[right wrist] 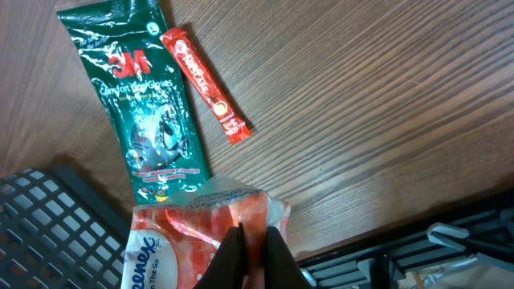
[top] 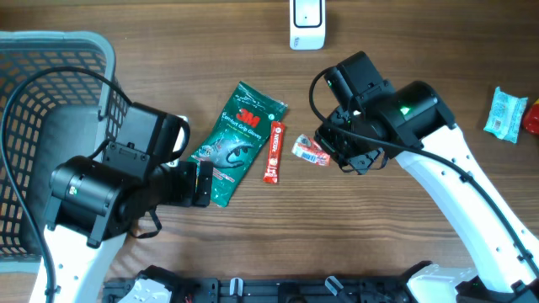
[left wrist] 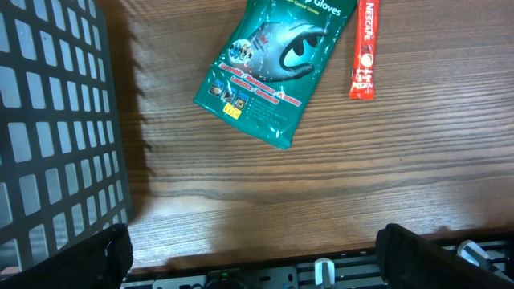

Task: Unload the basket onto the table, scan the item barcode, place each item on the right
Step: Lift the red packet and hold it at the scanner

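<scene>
A red and white Kleenex tissue pack (top: 310, 151) hangs well above the table's middle, my right gripper (top: 330, 154) shut on its edge. In the right wrist view the fingers pinch the pack (right wrist: 181, 241) at its sealed end, the gripper (right wrist: 250, 234) closed tight on the film. No barcode shows on it. A white scanner (top: 307, 23) stands at the far edge, apart from the pack. My left gripper (top: 202, 183) is open and empty at the lower end of a green gloves pack (top: 238, 141), its fingers (left wrist: 104, 257) spread wide over bare wood.
A red Nescafe stick (top: 274, 152) lies between the gloves pack and the tissue pack. A grey mesh basket (top: 50, 50) fills the left side. A light blue packet (top: 505, 114) and something red (top: 532, 116) lie at the right edge.
</scene>
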Robot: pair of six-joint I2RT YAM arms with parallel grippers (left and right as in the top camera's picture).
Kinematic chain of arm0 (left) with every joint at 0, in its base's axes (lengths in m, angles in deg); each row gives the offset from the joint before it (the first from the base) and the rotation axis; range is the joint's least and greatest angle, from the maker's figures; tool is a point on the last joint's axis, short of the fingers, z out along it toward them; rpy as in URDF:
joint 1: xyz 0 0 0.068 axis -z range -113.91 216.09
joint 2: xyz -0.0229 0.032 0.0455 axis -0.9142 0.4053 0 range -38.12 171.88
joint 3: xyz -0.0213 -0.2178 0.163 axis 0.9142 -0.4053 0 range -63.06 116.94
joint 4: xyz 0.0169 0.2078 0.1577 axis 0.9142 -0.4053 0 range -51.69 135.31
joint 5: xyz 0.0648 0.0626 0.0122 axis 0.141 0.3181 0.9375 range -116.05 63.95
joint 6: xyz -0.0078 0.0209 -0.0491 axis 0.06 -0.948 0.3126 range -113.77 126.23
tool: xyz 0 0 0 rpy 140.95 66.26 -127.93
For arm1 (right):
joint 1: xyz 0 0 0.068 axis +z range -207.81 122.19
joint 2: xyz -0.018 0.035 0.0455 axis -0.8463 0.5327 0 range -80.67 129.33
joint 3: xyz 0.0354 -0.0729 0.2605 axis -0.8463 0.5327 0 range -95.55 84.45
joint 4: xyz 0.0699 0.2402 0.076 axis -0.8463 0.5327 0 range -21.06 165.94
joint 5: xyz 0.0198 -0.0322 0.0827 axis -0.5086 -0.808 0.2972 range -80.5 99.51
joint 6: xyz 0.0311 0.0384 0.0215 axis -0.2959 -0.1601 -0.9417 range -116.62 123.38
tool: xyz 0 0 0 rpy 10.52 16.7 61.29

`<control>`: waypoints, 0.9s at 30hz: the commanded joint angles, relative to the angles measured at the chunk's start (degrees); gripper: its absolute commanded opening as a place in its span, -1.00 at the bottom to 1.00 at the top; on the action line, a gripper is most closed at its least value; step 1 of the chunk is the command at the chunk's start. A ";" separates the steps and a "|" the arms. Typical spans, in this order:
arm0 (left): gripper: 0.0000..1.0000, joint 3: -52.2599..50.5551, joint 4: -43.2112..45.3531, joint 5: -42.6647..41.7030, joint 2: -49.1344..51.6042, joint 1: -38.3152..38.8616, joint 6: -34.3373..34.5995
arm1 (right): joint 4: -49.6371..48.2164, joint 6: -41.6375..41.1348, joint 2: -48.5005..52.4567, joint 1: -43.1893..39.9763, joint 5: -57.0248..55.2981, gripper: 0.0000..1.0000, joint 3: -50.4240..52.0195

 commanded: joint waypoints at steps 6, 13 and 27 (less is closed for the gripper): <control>1.00 0.26 0.13 -0.48 -0.37 -0.22 0.55 | -0.26 0.59 -0.70 0.26 -1.70 -0.91 0.20; 1.00 0.26 0.13 -0.48 -0.37 -0.22 0.55 | -0.68 0.52 -0.70 0.20 -10.60 -0.91 0.20; 1.00 0.26 0.13 -0.48 -0.37 -0.22 0.55 | -43.01 27.52 0.35 -0.37 -34.53 -0.91 7.04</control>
